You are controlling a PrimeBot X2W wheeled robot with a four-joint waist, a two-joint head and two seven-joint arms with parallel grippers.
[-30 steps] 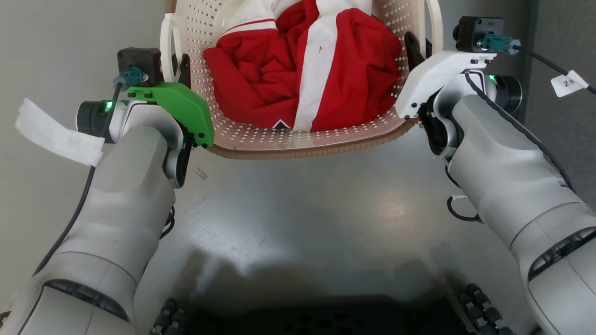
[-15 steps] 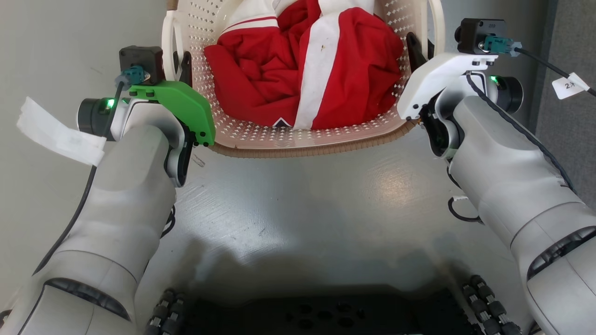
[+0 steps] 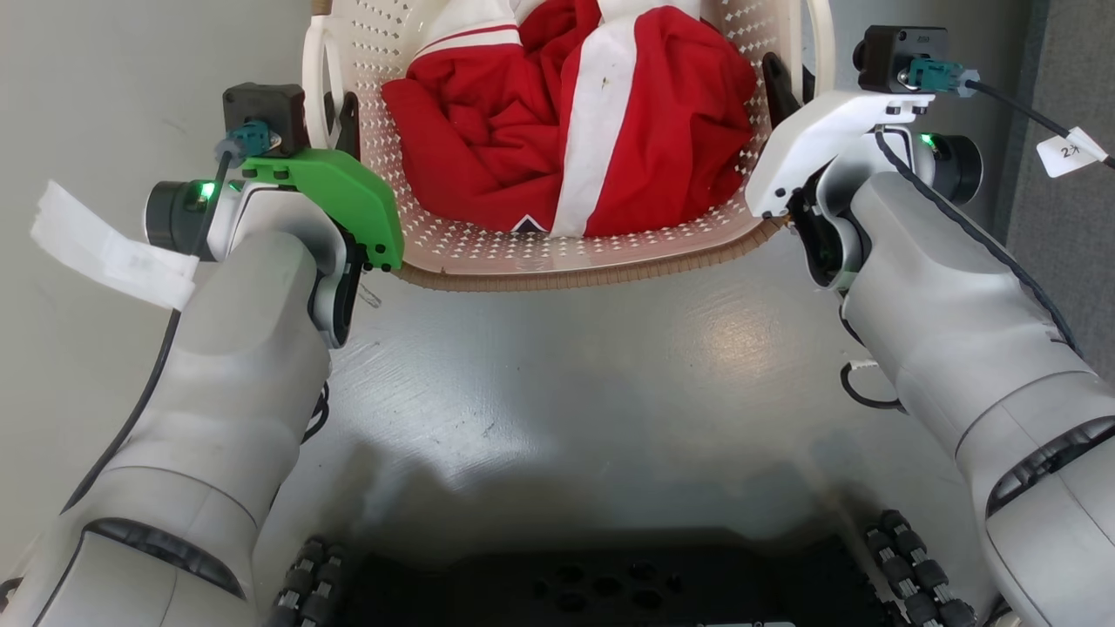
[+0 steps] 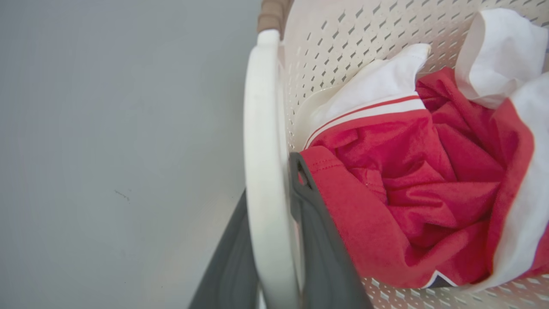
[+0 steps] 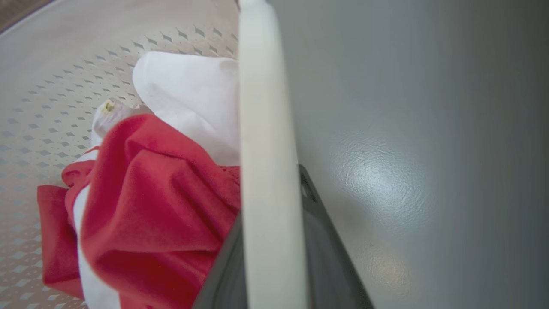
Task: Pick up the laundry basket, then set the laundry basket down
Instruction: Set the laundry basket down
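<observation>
Cream plastic laundry basket (image 3: 488, 254) rests on the grey floor (image 3: 610, 392), with a red-and-white garment (image 3: 557, 131) inside. Left hand (image 4: 272, 184) is clamped on the left loop handle (image 4: 261, 107), right hand (image 5: 270, 197) on the right loop handle (image 5: 261, 107). Keep wrists level and open both grippers to release the handles. Versus a second ago, floor marks and basket sit slightly higher in the head view, likely camera motion. Grips unchanged.

There was one cream-white perforated plastic laundry basket (image 3: 488, 252) with a brown woven-look rim. It had two white loop handles, a left handle (image 3: 324, 83) and a right handle (image 3: 819, 52). Inside lay one heap of red and white cloth (image 3: 566, 131); whether this was one garment or several could not be told. There were two pale grey robot arms, each ending in one gripper: the left gripper (image 4: 270, 189) and the right gripper (image 5: 268, 197), each with two dark fingers. Two white paper tags hung on cables, a left tag (image 3: 104, 248) and a right tag (image 3: 1067, 152).
</observation>
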